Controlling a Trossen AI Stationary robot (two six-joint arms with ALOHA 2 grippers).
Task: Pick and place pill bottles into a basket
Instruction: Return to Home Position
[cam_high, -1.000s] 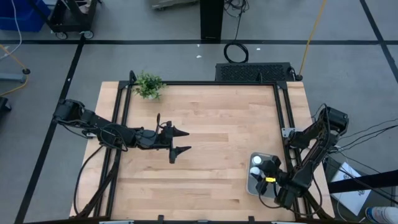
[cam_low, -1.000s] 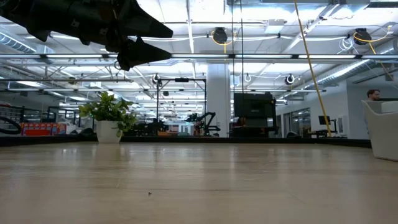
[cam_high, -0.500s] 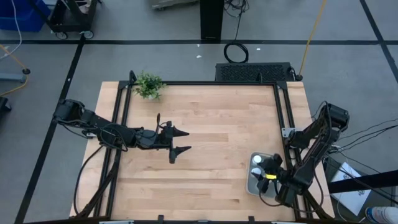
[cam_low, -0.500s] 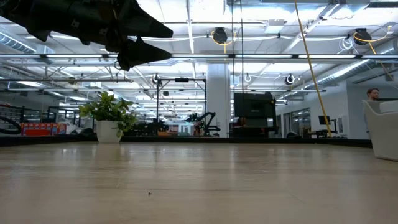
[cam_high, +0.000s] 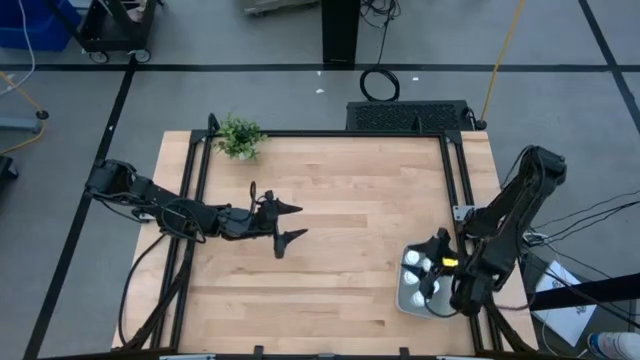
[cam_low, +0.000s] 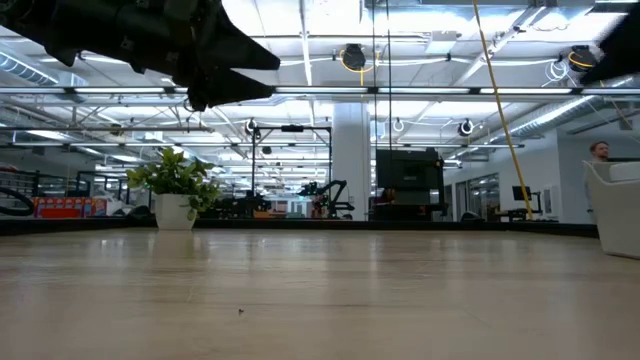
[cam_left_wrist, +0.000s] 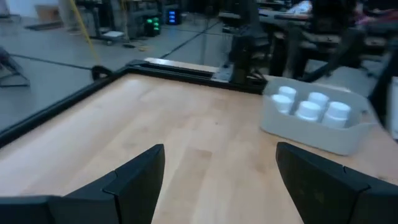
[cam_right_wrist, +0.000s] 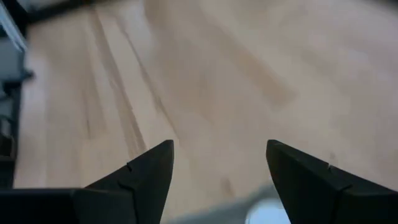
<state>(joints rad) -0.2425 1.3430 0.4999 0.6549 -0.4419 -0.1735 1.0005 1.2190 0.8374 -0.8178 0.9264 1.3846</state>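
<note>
Right gripper (cam_high: 432, 264) hung over the basket (cam_high: 403, 301), on the side of it toward the table's middle. Its fingers were spread and nothing was between them. The right wrist view confirmed that: right gripper (cam_right_wrist: 219, 147) agape, bare wood past it, and a blurred white patch at the frame's edge that was too soft to name.

The pill bottles (cam_high: 411, 259) stood upright inside the basket, bunched together. At least four white caps could be counted in the left wrist view, pill bottles (cam_left_wrist: 309, 109) within the basket (cam_left_wrist: 311, 135); a fifth could not be confirmed. No bottles lay loose on the table (cam_high: 340, 190). The basket sat near the table's right edge, at the corner well apart from the potted plant (cam_high: 239, 136).

Left gripper (cam_high: 299, 222) waited over the left-middle of the table, fingers parted and empty.

Judgement: placing looked done, with only the retreat to home left. To do it well, the right arm should rise straight up first and clear the caps and basket rim before any sideways swing. A low sweep could clip a bottle or drag the basket. The fingers should not close while they are over the caps.
</note>
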